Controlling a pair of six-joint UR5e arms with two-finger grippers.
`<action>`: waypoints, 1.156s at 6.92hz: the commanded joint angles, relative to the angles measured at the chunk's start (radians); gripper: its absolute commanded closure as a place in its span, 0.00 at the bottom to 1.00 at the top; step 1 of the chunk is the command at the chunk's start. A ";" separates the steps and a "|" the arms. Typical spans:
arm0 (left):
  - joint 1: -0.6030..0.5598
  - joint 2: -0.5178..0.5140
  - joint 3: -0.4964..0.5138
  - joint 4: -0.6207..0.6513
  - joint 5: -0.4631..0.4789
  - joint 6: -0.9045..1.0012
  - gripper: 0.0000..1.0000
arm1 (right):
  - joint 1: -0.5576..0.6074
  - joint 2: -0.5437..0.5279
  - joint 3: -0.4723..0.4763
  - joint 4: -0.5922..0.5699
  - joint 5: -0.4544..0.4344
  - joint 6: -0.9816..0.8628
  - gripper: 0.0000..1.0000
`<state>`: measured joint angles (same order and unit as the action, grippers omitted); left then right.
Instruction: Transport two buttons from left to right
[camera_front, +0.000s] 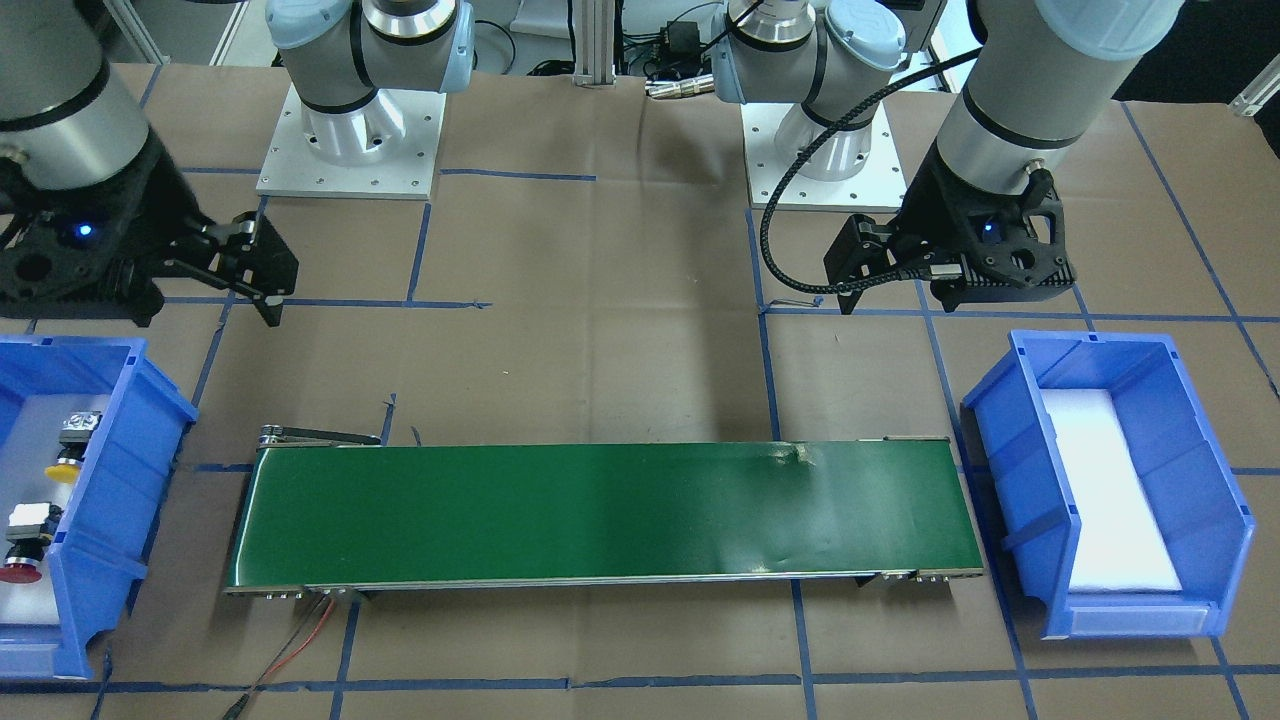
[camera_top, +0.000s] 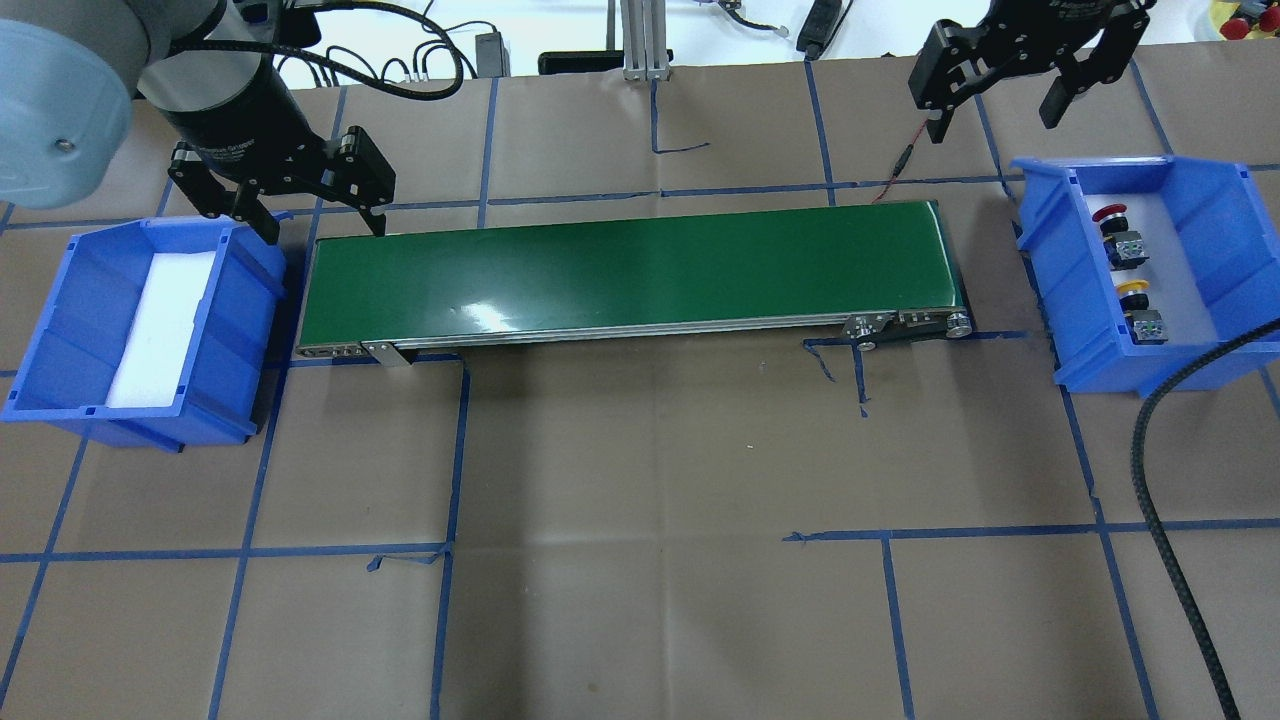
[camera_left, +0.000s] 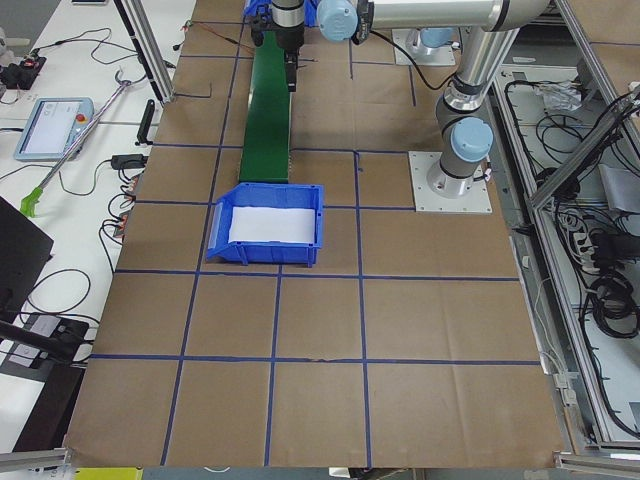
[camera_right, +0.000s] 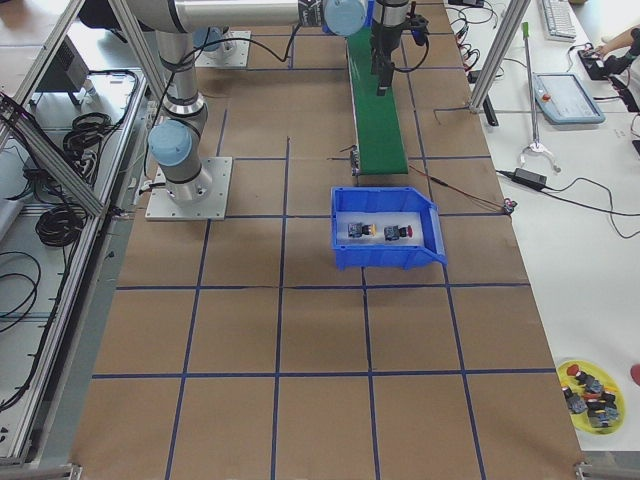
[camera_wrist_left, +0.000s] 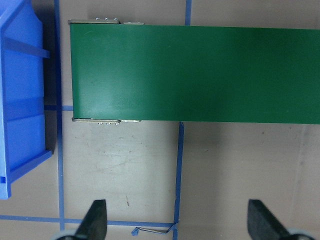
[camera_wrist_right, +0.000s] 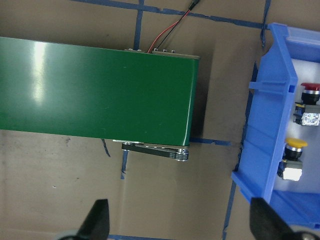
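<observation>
The red button (camera_top: 1111, 216) and the yellow button (camera_top: 1133, 292) lie on white foam in the blue bin (camera_top: 1048, 270) on my right side. They also show in the front view, yellow (camera_front: 68, 452) and red (camera_front: 22, 560), and in the right wrist view, red (camera_wrist_right: 310, 90) and yellow (camera_wrist_right: 295, 145). My right gripper (camera_top: 993, 115) is open and empty, raised beyond that bin and to the left of it in its wrist view (camera_wrist_right: 180, 220). My left gripper (camera_top: 322, 222) is open and empty, above the conveyor's left end (camera_wrist_left: 177, 220).
A green conveyor belt (camera_top: 620, 270) runs between the two bins. A second blue bin (camera_top: 60, 330) on my left holds only white foam. Red and black wires (camera_front: 300, 640) lead from the belt's end. A black cable (camera_top: 1160, 480) trails at the right.
</observation>
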<state>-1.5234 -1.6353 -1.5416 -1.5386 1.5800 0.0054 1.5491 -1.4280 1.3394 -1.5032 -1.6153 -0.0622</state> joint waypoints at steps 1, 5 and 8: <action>0.000 0.000 -0.002 0.000 0.000 0.002 0.00 | 0.048 -0.104 0.046 -0.002 0.005 0.053 0.00; -0.001 0.000 -0.002 0.000 0.000 0.002 0.00 | 0.048 -0.159 0.197 0.054 0.008 0.058 0.00; 0.000 0.000 0.000 0.000 0.000 0.001 0.00 | 0.049 -0.193 0.257 -0.037 0.009 0.061 0.00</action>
<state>-1.5235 -1.6352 -1.5420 -1.5386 1.5800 0.0063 1.5975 -1.6065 1.5786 -1.5107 -1.6076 -0.0028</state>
